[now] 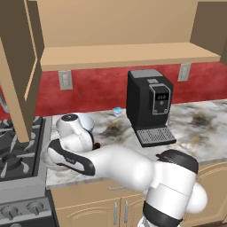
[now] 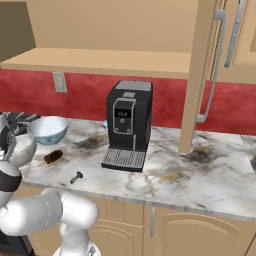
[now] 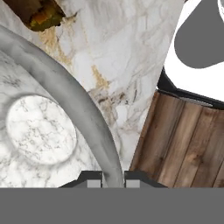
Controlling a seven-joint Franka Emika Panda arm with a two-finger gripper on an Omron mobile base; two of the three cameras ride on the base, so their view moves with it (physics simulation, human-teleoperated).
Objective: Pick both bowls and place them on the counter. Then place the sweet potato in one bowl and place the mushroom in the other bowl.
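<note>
The white arm (image 1: 119, 166) reaches left across the marble counter (image 1: 195, 133) toward the stove (image 1: 17, 150). Behind its wrist sits a pale bowl (image 1: 86, 120) (mostly hidden). A black coffee machine (image 1: 148, 106) stands upright mid-counter, under the wooden shelf (image 1: 128, 55).

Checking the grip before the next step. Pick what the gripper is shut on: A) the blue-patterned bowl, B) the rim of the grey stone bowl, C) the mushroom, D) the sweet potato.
B: in the hand view the gripper has its fingertips pinched on the rim of the grey stone bowl, while the sweet potato lies apart on the counter.
</note>
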